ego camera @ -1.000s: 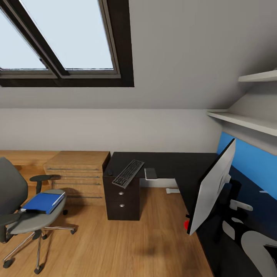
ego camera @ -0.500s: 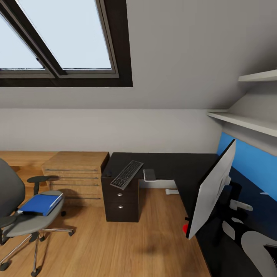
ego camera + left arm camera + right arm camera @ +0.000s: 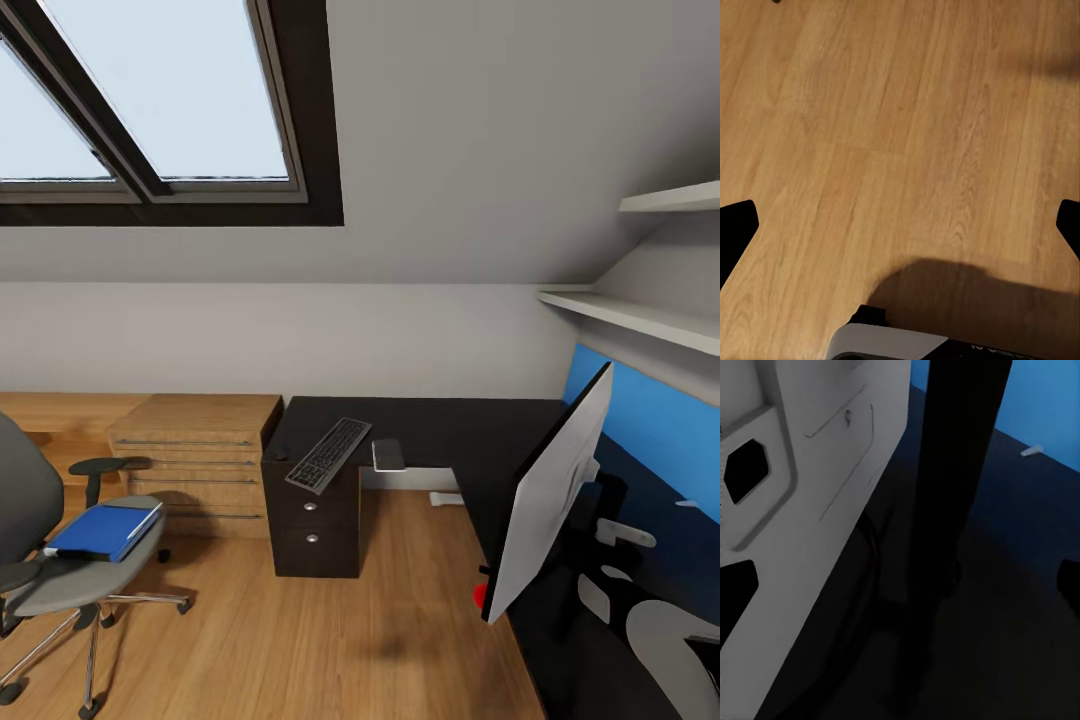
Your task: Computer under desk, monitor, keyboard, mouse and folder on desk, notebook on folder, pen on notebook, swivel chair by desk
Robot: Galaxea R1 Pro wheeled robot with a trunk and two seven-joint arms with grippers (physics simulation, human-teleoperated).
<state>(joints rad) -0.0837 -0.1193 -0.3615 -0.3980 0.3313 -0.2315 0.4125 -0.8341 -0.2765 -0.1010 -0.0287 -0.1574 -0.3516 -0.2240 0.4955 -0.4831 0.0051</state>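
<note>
The black desk (image 3: pixel 440 425) fills the right half of the head view. On its left end the keyboard (image 3: pixel 328 453) juts over the front edge, with the mouse (image 3: pixel 277 452) beside it and the grey notebook (image 3: pixel 388 454) to its right. The monitor (image 3: pixel 552 485) is tilted, edge-on, over the right wing. The blue folder (image 3: pixel 104 529) lies on the swivel chair (image 3: pixel 70 585) at the left. My right gripper (image 3: pixel 900 585) is open beside the monitor's grey back (image 3: pixel 802 510) and black foot (image 3: pixel 960 472). My left gripper (image 3: pixel 900 225) is open above the wooden floor. Computer and pen are out of view.
A light wooden chest (image 3: pixel 195 450) stands against the wall between chair and desk. White shelves (image 3: pixel 640 315) hang over the right wing. A small pale object (image 3: pixel 446 497) lies on the floor under the desk. Open floor (image 3: pixel 330 640) lies between chair and desk.
The whole head view has drifted a little, so chair, chest and desk sit slightly further left in the picture. Nothing has moved on its own.
</note>
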